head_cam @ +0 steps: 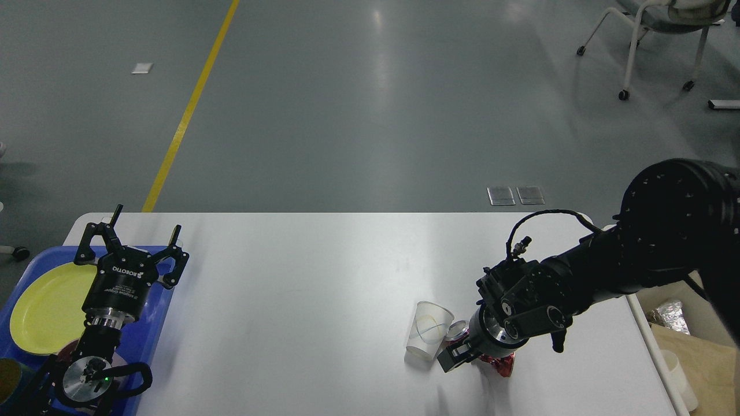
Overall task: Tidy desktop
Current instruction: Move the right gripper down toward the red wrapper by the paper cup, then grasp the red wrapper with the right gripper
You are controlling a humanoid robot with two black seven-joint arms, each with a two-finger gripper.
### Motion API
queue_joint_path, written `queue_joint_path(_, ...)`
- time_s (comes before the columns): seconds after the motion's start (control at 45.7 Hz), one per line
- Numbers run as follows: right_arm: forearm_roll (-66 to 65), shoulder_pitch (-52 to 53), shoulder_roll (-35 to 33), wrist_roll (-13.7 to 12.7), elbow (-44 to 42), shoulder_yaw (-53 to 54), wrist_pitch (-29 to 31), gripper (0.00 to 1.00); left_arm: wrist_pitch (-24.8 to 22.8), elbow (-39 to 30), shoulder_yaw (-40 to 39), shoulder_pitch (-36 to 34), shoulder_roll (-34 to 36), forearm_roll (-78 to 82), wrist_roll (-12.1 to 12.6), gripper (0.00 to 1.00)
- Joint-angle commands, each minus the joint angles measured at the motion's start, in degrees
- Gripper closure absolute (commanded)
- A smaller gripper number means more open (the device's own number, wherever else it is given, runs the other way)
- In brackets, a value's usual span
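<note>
Our right gripper (462, 353) is down low on the desk (300, 300), right on top of the crushed red can (502, 364). The can lies flat. Its long way runs from about 10 o'clock, where its silver end (457, 330) touches the white paper cup (426, 334), down to 4 o'clock, where the red bit peeks out. Our fingers sit across the middle of it, so the can is right under them, not off to a side. We cannot tell if the fingers are open or closed on it, since the wrist hides much of them.

Our left gripper (134, 242) is far away at 9 o'clock, up above the blue tray (151, 335) with the yellow plate (46, 309). Its fingers are spread wide and hold nothing.

So the right arm is much nearer. We think the can goes next to the beige bin (673, 242) at 3 o'clock.
</note>
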Motion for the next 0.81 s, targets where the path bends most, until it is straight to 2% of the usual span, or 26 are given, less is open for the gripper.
queue_joint_path(0.0,-4.5,0.0,0.1,0.4,-1.1,-2.4,0.1,0.09,0.0,0.0,0.0,0.0,0.0,0.0,0.0,0.04)
queue_joint_path(0.459,-5.7,-4.9,0.9,-0.9,-6.0,-3.7,0.3,0.06,0.0,0.0,0.0,0.0,0.0,0.0,0.0,0.04)
queue_joint_path(0.612,-5.4,-7.0,1.6,-0.9,-8.0,-3.5,0.3,0.1,0.0,0.0,0.0,0.0,0.0,0.0,0.0,0.04)
queue_joint_path(0.787,-5.4,-8.1,2.2,-0.9,-9.1,-3.3,0.3,0.22,0.0,0.0,0.0,0.0,0.0,0.0,0.0,0.04)
